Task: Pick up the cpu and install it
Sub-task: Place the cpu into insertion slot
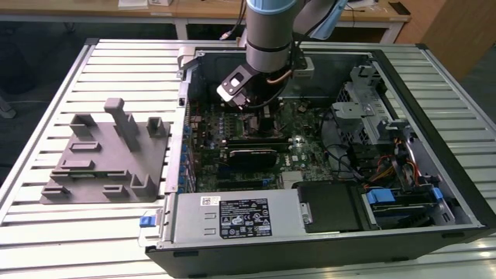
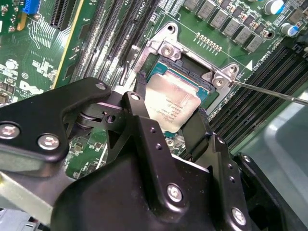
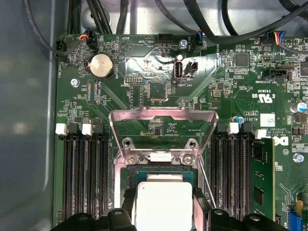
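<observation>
The cpu (image 2: 174, 102), a flat square chip with a pale silver top and faint print, is pinched by its opposite edges between the gripper's (image 2: 169, 109) black fingers (image 2: 144, 127), right over the open socket (image 2: 166, 48). Around it are a slatted metal table (image 1: 46, 232), the open computer case (image 1: 310, 256), a grey fixture (image 1: 101, 168) and the green motherboard (image 3: 231, 82).

A robotics lab or assembly workshop is showing here: an open computer case (image 1: 310, 250) is lying on a slatted metal bench (image 1: 46, 232), a grey fixture (image 1: 101, 168) sitting at its nine o'clock, wooden desks (image 1: 209, 9) at twelve.
</observation>
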`<state>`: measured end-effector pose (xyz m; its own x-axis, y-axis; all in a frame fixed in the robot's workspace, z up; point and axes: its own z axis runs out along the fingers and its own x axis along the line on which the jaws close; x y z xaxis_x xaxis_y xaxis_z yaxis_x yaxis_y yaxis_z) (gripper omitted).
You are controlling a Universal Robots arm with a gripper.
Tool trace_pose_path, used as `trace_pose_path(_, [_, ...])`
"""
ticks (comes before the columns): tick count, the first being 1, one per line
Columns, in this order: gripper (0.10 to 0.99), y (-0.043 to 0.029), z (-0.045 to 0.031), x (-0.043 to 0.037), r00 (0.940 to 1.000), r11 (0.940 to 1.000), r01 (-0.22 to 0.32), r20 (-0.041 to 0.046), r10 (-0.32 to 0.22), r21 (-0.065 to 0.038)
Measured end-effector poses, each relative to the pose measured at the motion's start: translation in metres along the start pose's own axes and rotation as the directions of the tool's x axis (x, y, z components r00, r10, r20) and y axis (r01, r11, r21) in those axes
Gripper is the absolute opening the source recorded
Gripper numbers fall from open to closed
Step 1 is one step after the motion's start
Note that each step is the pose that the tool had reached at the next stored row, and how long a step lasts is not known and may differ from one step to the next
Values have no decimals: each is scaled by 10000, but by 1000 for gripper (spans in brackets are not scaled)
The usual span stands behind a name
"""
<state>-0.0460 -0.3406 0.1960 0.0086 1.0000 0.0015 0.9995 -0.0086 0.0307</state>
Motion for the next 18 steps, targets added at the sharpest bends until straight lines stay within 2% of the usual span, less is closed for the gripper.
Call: trace_pose_path(18, [541, -4, 51, 27, 10000, 10000, 20, 1, -20, 0])
